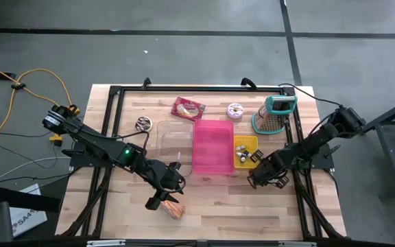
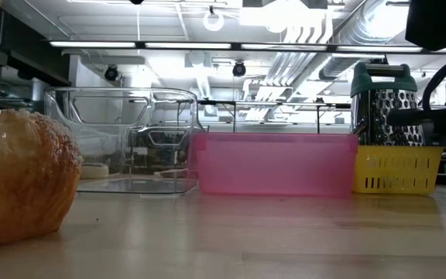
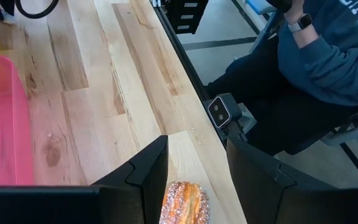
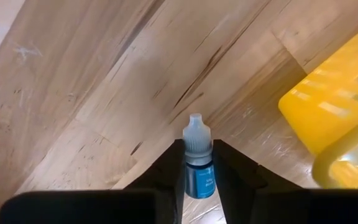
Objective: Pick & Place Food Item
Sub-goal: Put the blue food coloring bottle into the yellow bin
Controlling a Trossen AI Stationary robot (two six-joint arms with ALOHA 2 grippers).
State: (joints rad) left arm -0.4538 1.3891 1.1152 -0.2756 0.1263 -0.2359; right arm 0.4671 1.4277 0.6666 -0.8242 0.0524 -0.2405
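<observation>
A sugar-crusted pastry point(image 1: 174, 210) lies on the wooden table near its front edge; the low view shows its underside resting on the boards point(image 2: 22, 182). My left gripper point(image 1: 163, 199) hovers open well above it, and the pastry point(image 3: 185, 202) shows down between the two fingers without touching them. My right gripper point(image 1: 266, 181) points down beside the yellow basket point(image 1: 245, 151), shut on a small dropper bottle point(image 4: 197, 165) with a white cap and a blue label. My right gripper pinches the bottle's blue-labelled body point(image 4: 199, 180) between its two fingers, which point down from above. The white cap point(image 4: 196, 130) sticks out past the fingertips toward the table. Whether the cap touches the boards I cannot tell.
A pink bin point(image 1: 213, 147) stands mid-table with a clear container point(image 1: 173, 140) on its left. A grater point(image 1: 274, 113), a wrapped snack point(image 1: 188, 108), a doughnut point(image 1: 235, 110) and a cookie point(image 1: 143, 123) sit along the far side. A person point(image 3: 322, 56) sits beyond the front edge.
</observation>
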